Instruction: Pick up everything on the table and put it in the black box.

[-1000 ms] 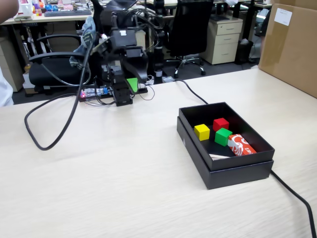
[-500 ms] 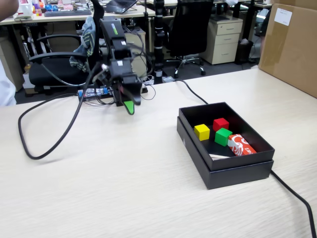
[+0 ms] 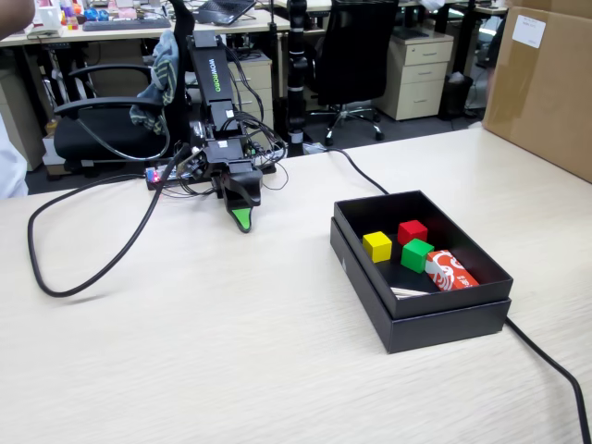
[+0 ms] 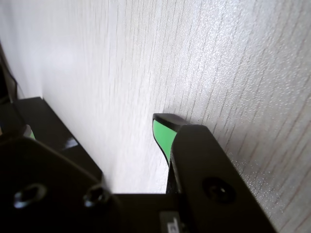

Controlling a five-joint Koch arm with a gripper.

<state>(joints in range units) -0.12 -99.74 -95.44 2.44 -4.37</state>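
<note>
A: Where is the yellow cube now?

B: Already inside the black box, at its far left, near the red cube and green cube. The table looks free of other pieces.

A: And the gripper?

B: Low over the table, left of the box. It holds nothing, and its jaws are apart in the wrist view.

A: So how to finish well?

B: I think the arm should simply stay away from the box.

A: What differs between views?

B: The wrist view shows the gap beside the green fingertip; only the fixed view shows the whole box.
</note>
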